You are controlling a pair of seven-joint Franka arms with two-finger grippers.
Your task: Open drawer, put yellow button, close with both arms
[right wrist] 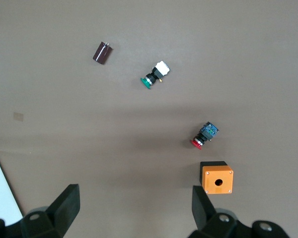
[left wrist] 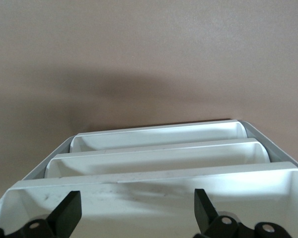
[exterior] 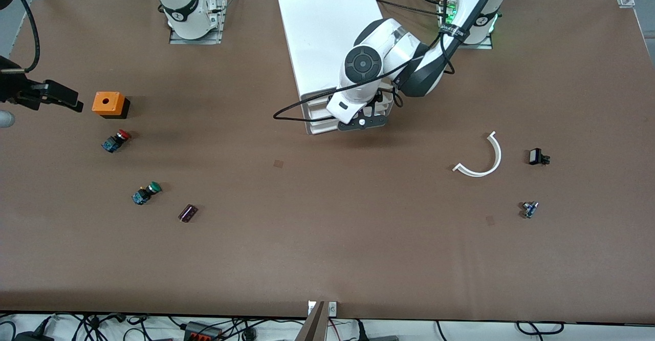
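The white cabinet (exterior: 327,34) stands between the arms' bases. My left gripper (exterior: 362,123) is open at the cabinet's front, just over the top drawer (exterior: 316,101). In the left wrist view its fingers (left wrist: 68,212) straddle the top drawer's front lip (left wrist: 154,179), with the two lower drawers stepped below. I cannot tell whether it touches the drawer. My right gripper (exterior: 65,99) is open and empty, up over the right arm's end of the table beside an orange box (exterior: 108,104); it waits. The yellow button is not in view.
A red-capped switch (exterior: 116,141) and a green-capped switch (exterior: 146,193) lie nearer the camera than the orange box, with a dark brown piece (exterior: 188,213) beside them. A white curved strip (exterior: 483,157) and two small parts (exterior: 537,156) (exterior: 529,209) lie toward the left arm's end.
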